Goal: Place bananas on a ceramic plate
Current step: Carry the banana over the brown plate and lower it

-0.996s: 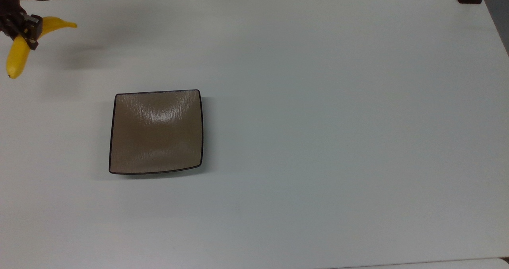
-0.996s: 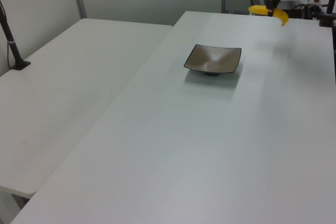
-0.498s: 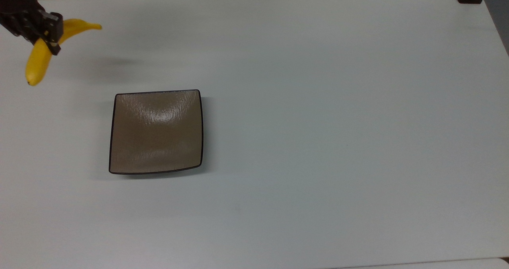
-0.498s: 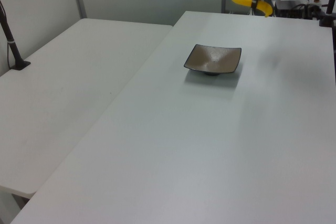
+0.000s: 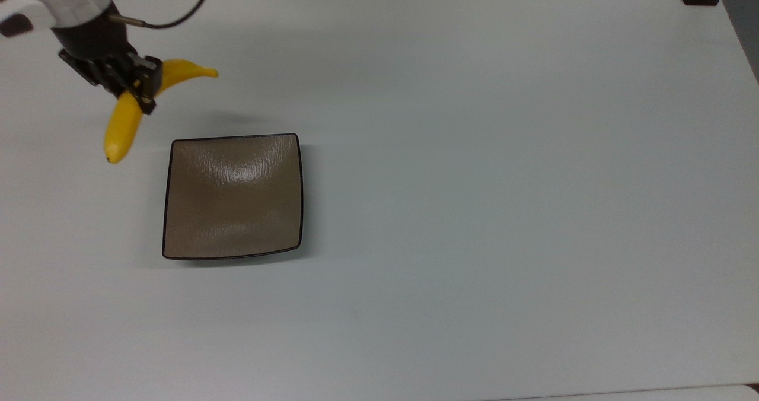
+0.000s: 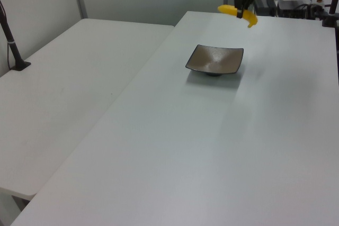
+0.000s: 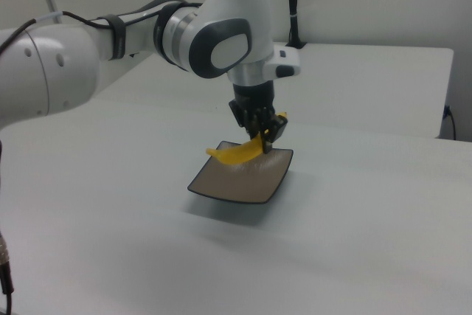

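And here I come, swinging in across the desk (image 5: 474,152) with my claw (image 5: 144,86) clamped shut on the middle of the banana (image 5: 127,119), its two ends drooping either side of my fingers. A second ago I was way out at the top view's far left edge with this fruit; half a second back I'd crept a little inward; now I've covered a good stretch more, and the banana's lower tip hangs just off the top view's upper left corner of the ceramic plate (image 5: 234,196). In the left view the banana (image 6: 237,13) rides high in the air beyond the plate (image 6: 214,60), clear of the surface, and its shadow on the desk has slid along with me toward the plate's right edge. The plate itself hasn't budged, bare and waiting. So the carry is well under way, I'd say most of the trip is behind me. What's left, by my reckoning: a bit more travel to centre over the plate, then a descent and a release.
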`<state>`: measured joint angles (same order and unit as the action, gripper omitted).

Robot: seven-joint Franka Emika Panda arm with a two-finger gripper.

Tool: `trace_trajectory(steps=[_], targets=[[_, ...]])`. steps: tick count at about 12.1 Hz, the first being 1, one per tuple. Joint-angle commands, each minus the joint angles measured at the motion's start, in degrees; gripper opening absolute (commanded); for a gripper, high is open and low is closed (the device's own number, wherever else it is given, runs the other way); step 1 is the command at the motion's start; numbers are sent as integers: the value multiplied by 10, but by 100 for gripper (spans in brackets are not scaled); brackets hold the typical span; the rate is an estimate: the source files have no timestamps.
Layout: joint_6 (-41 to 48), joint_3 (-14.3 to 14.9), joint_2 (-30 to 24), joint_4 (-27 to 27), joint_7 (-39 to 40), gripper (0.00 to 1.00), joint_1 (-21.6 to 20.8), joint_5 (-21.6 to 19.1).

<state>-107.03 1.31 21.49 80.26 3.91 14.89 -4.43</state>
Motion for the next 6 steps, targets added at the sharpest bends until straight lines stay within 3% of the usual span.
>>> trace_trajectory(steps=[1,6], targets=[[-39,4,30,1,-77,0,-36,-10],[-152,4,75,18,-122,0,-65,-44]])
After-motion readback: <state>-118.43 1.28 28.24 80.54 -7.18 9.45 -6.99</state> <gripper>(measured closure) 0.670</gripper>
